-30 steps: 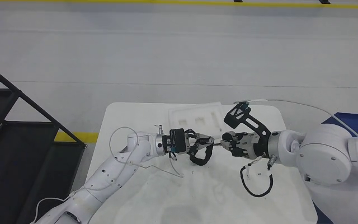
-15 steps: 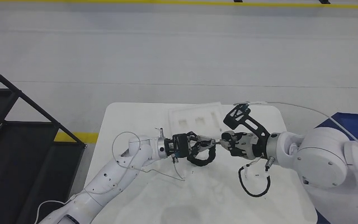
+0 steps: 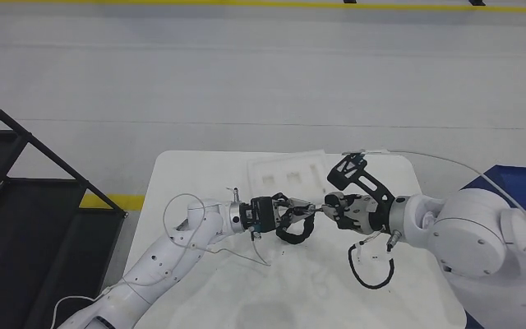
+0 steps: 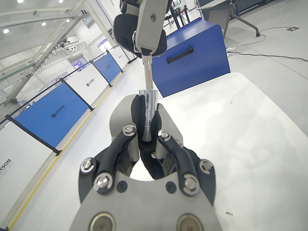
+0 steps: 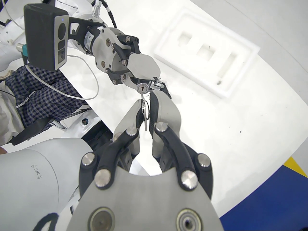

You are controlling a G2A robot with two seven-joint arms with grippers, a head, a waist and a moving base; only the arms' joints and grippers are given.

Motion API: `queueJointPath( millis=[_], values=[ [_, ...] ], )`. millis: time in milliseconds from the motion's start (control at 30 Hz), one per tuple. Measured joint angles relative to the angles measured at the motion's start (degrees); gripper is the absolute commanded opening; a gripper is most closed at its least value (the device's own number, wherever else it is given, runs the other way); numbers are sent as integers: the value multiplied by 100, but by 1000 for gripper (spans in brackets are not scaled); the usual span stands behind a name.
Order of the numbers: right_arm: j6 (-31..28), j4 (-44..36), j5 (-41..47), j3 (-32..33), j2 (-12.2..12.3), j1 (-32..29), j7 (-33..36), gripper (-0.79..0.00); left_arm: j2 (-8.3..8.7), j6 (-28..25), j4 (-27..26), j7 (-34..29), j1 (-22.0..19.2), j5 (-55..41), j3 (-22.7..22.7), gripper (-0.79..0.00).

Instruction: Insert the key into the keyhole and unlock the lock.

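- The key [image 4: 148, 73] looks small, light, stiff and slick. The right gripper [image 5: 146, 103] is pressed together on its flat head, with the blade sticking out free
- From where I stand that is the right place to hold it for a twist, though a thin head could pivot between the pads if the blade binds
- The lock [image 4: 149, 102] is a hard, shiny barrel with a floppy black cable loop [image 3: 292, 233] hanging under it. The left gripper [image 4: 145, 105] is clamped around the barrel, holding it up off the bench [image 3: 205, 173]
- Looking down from above, the key comes in from three o'clock. Its tip is right at the keyhole end but not inside, and I can't tell if it is touching
- A foam tray [image 5: 240, 49] lies on the bench at twelve o'clock from the grippers. Its three pockets [image 5: 207, 51] hold nothing but a dark speck in one
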Motion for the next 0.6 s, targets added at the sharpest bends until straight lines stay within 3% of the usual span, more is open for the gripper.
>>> queueJointPath(
  millis=[600],
  values=[
    [105,-5,-57,-162,34,30,-107,-785,3,20,-29,-26,57,11,-73,-785]
  ],
)
